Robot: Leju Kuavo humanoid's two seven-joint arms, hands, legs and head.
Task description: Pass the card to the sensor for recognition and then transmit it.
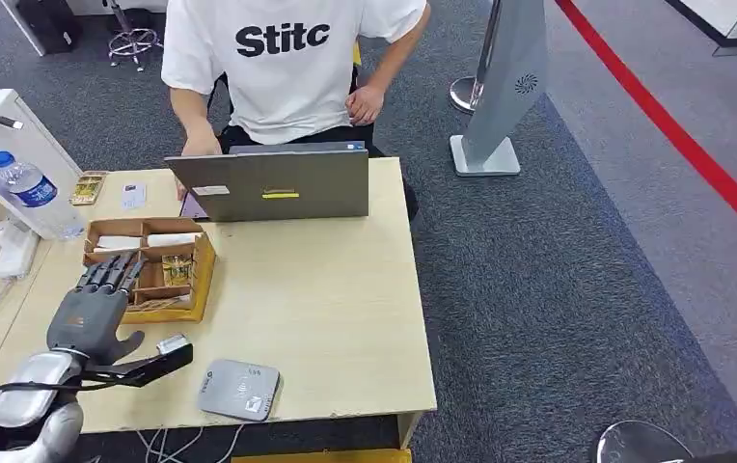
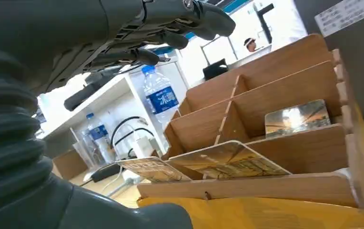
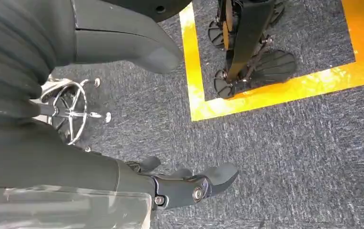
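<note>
A wooden card box [image 1: 205, 278] with several compartments stands at the table's left. Printed cards [image 1: 177, 270] sit in it. My left hand [image 1: 95, 304] hovers over the box's near left side, fingers stretched out and apart, holding nothing. In the left wrist view the fingers [image 2: 161, 28] reach above the box [image 2: 285, 188]; two cards lean on its near wall and another [image 2: 297, 117] stands one compartment further in. The grey sensor [image 1: 239, 389] lies near the table's front edge. My right hand [image 3: 137, 179] hangs over the carpet, holding nothing.
A person in a white shirt [image 1: 287, 68] sits behind an open laptop [image 1: 278, 183] at the far edge. A water bottle [image 1: 32, 193] and cables are on the side table at left. A small silver object [image 1: 172, 344] lies by my left thumb.
</note>
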